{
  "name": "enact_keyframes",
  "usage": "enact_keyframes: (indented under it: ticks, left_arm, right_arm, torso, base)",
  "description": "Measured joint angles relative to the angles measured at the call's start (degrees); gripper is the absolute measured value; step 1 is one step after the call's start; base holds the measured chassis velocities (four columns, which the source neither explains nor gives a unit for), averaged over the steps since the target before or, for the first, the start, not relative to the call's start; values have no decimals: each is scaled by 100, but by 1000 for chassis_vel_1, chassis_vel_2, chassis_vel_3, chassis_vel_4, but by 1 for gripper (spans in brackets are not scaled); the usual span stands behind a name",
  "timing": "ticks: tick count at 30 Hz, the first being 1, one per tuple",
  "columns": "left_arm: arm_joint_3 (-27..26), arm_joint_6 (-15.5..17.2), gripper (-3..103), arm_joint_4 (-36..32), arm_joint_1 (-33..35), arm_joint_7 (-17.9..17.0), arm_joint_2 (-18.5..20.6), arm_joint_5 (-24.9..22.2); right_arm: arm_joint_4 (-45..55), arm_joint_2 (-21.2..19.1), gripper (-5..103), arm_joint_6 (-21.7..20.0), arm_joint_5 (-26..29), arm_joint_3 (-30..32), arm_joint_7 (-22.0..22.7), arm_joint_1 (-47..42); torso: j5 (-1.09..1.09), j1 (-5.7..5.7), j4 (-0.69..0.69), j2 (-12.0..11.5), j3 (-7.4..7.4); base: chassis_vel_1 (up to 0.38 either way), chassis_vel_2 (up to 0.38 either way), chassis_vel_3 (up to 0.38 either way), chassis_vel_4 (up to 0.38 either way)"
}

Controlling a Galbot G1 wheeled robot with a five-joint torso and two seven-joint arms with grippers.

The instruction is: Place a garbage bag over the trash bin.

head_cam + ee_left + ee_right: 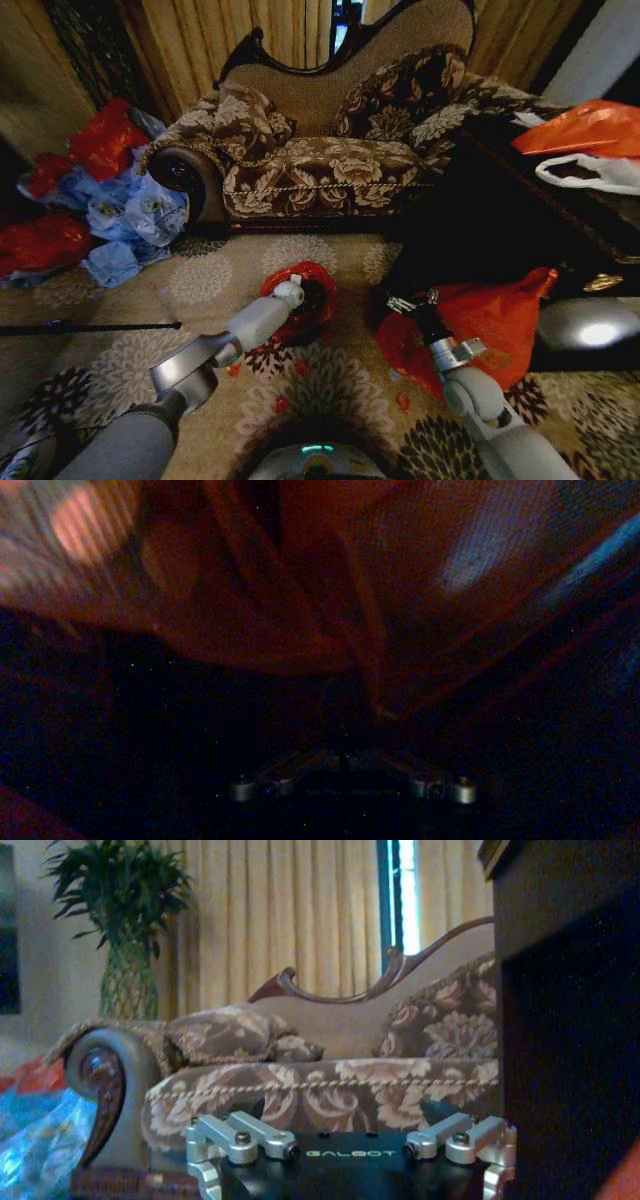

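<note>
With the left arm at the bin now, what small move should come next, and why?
Probably a small push outward and down by the left pincer, to seat the film. The garbage bag already rings the trash bin, and the left wrist view shows red folds bunched close above a dark hollow. The right pincer waits beside a larger orange bag.

The head camera looks forward and down from above onto the patterned floral carpet [330,380], both arms reaching ahead. The left wrist camera sits pressed close against crinkly red-orange plastic film [300,592]. The right wrist camera sits low, facing level toward the brown floral-upholstered sofa [330,1080], which the head view shares [320,170].
</note>
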Motion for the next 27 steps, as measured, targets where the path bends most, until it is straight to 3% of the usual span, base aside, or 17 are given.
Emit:
enact_keyframes:
  ticks: [6, 18, 27]
  left_arm:
    - [-126, 0, 0, 199, 30, 39, -132, 99]
    - [-366, -172, 0, 812, 32, 231, -418, 423]
    - [-605, -267, 0, 891, 69, 274, -472, 429]
  right_arm:
    - [316, 40, 100, -164, -46, -59, 200, -136]
    - [459, 113, 100, -169, -174, -55, 204, -478]
    - [435, 150, 100, -151, -186, -37, 214, -543]
  torso:
    - [0, 0, 0, 0, 0]
    - [0, 0, -2, 0, -1]
    - [0, 0, -1, 0, 0]
  base:
    - [0, 0, 0, 0]
    - [0, 0, 0, 0]
    - [0, 0, 0, 0]
